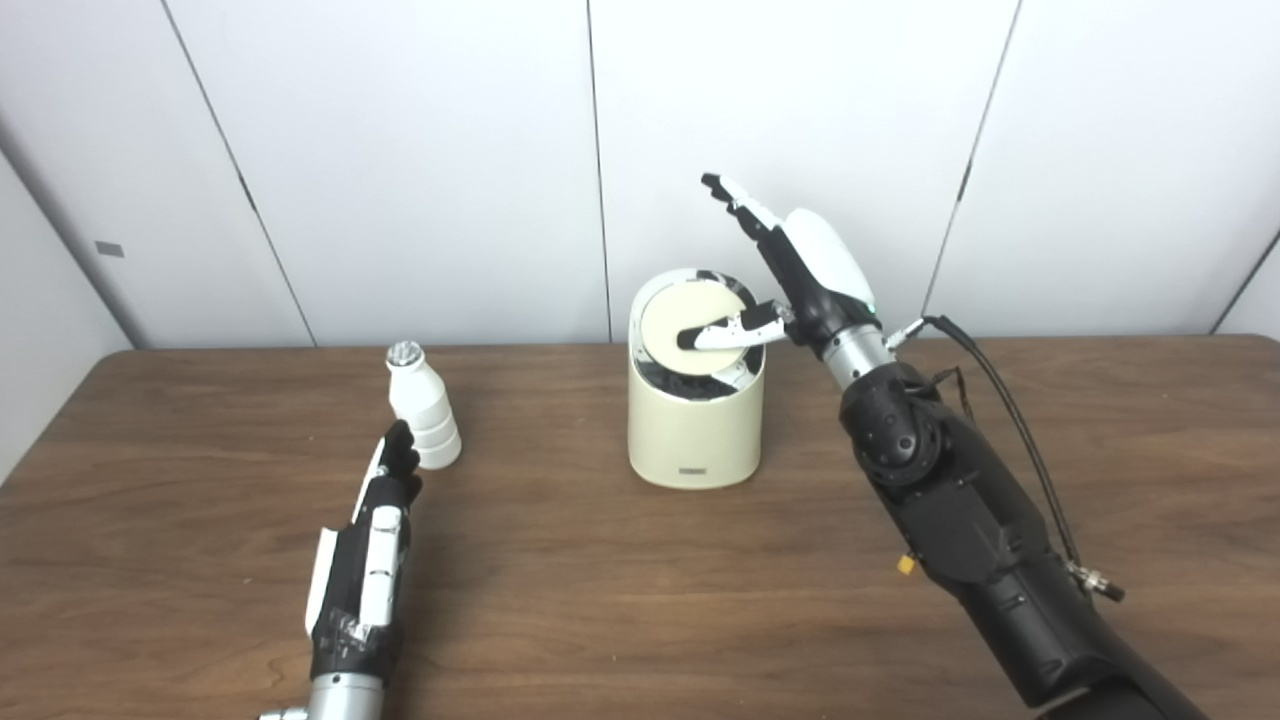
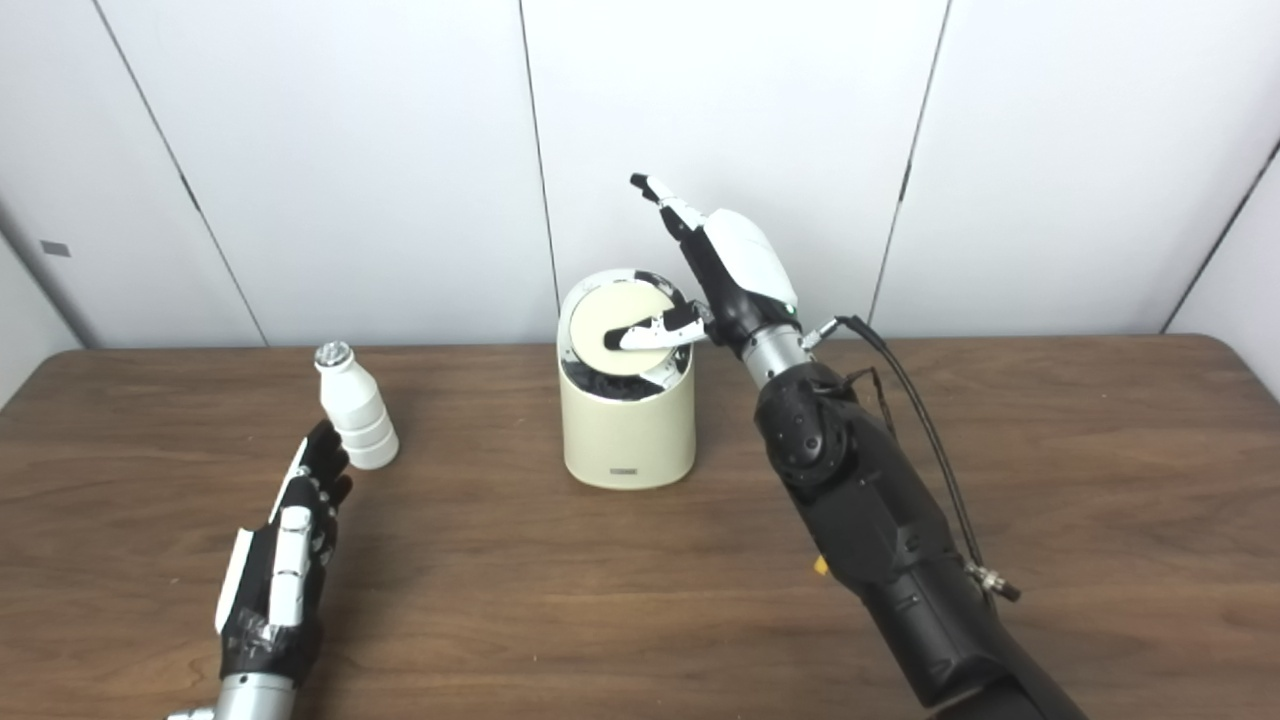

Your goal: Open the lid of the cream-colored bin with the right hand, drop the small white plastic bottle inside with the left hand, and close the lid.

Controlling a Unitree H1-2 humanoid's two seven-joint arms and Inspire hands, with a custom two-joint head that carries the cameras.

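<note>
The cream-colored bin (image 1: 695, 430) stands in the middle of the wooden table. Its round lid (image 1: 690, 322) is shut, lying flat inside the shiny rim. My right hand (image 1: 795, 270) is open over the bin's right rim, its thumb resting on the lid and its fingers stretched upward. The small white plastic bottle (image 1: 422, 408) stands upright to the left of the bin. My left hand (image 1: 368, 545) is held open above the table just in front of the bottle, fingertips close to it, holding nothing.
The brown table (image 1: 620, 580) runs to a white panelled wall behind. A black cable (image 1: 1010, 420) loops along my right forearm.
</note>
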